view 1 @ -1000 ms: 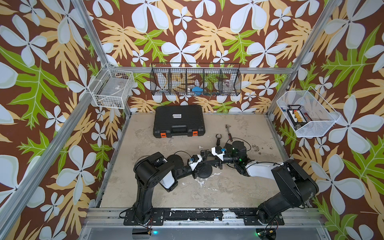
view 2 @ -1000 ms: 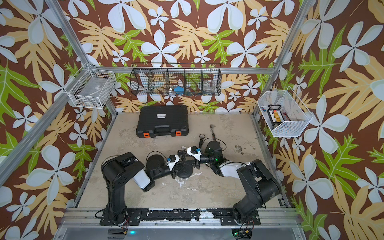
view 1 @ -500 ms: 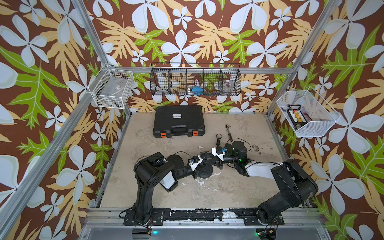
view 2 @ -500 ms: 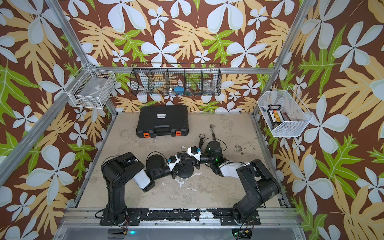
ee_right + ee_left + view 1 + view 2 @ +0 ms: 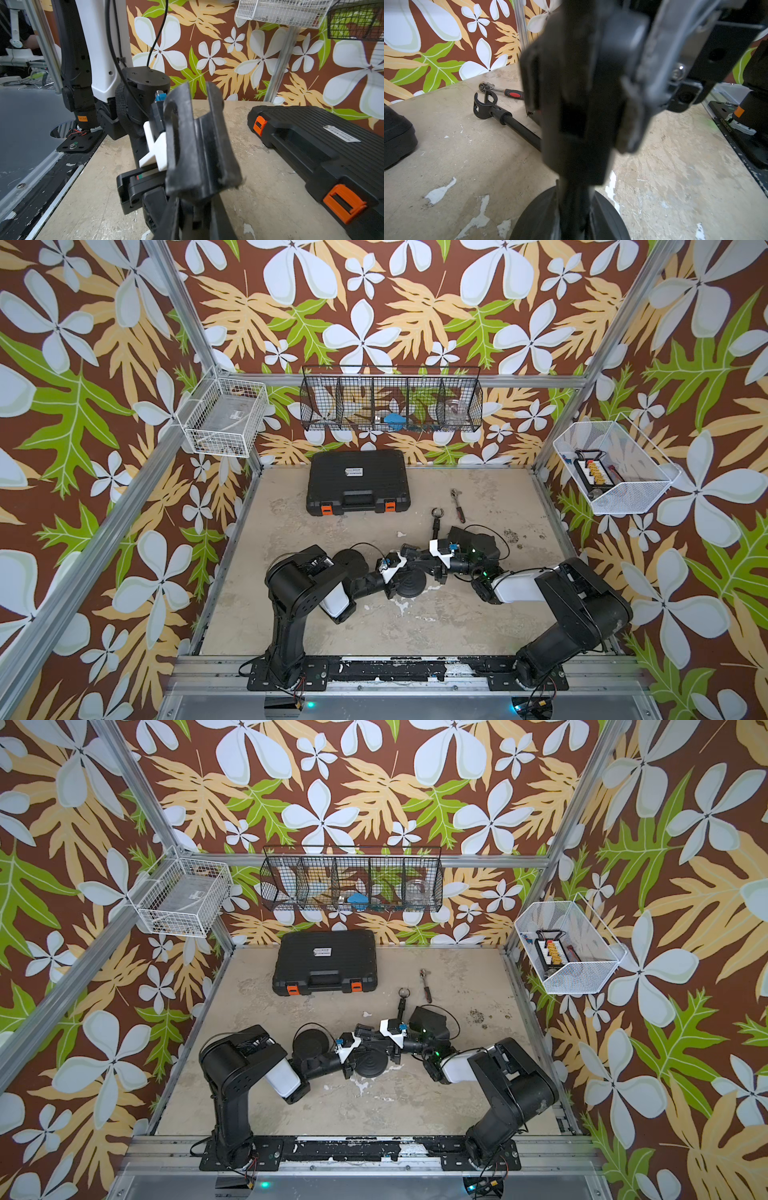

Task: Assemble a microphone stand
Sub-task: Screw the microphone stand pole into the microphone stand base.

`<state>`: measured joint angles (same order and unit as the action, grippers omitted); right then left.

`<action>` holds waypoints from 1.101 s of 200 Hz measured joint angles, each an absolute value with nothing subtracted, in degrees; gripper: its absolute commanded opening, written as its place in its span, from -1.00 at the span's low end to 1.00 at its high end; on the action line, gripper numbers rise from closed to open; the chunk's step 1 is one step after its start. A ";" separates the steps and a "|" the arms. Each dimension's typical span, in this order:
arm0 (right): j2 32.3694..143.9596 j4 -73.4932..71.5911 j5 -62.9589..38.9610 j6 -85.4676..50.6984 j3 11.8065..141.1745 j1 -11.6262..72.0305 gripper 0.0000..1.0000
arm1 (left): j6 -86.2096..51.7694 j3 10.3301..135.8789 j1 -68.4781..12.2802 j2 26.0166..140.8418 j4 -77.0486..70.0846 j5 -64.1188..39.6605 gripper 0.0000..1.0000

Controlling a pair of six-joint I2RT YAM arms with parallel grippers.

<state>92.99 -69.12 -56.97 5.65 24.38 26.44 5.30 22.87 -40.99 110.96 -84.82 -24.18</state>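
Two stand parts lie apart, so most of the job is left. In both top views my left gripper and right gripper meet tip to tip right over the base. The pole lies flat just beyond the right one, unattached.

From the left wrist, that tool is clamped tight above the base, on what I cannot tell. The clip is already on the pole's far end.

From the right wrist, its fingers stand nearly together; whether they pinch anything I cannot tell. Seating the pole remains, I judge.
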 measured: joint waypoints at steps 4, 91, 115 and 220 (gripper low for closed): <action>93.03 -70.32 -56.55 4.86 23.83 26.50 -1.00 | 5.34 22.87 -41.01 110.87 -84.66 -24.29 -0.65; 89.27 -84.44 -20.23 -1.39 11.73 40.53 -1.00 | 4.49 22.83 -41.04 110.34 -84.16 -26.20 -0.60; 88.73 -83.81 -5.98 -0.54 11.79 47.81 -1.00 | 4.38 22.41 -41.04 109.71 -83.64 -26.37 -0.61; 88.01 -78.52 14.76 -0.91 14.74 57.49 -0.31 | 3.46 21.80 -41.04 108.75 -82.83 -25.41 -0.82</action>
<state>88.01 -78.52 14.76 -0.91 14.74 57.49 3.46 21.80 -41.04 108.75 -82.83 -25.41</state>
